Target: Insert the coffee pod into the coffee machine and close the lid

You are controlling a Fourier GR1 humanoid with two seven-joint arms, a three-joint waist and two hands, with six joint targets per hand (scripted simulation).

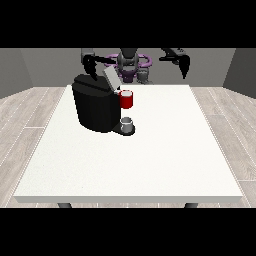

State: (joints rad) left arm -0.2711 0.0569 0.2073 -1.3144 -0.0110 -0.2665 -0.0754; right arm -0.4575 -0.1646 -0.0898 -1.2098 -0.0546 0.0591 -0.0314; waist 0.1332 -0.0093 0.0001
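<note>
We had the large white rectangular table (150, 170) filling most of the view, with the bulky black coffee machine (95, 107) standing on its far-left part. Its grey lid flap (110, 77) stood tilted up, so we judged the lid was not yet closed. A red thing at the machine (126, 99) sat at the brew head, and below it a small grey thing (127, 123) rested on the machine's dark drip base; that looked like a cup, so we took the red thing for the coffee pod, already in place.

Step in hand, as we read it: approach. Neither hand was near the brew head.

The hand at the view's left (90, 65) hung just behind the machine's top rear edge, apart from the lid. Fingers pointed downward, held nothing; curl too small for us to tell.

The hand at the view's right (184, 64) hovered high over the far-right table edge, well apart from everything. Holding nothing; finger spread unclear too.

Next move, our call: bring the hand at the view's left to the raised lid, then push the flap down.
</note>
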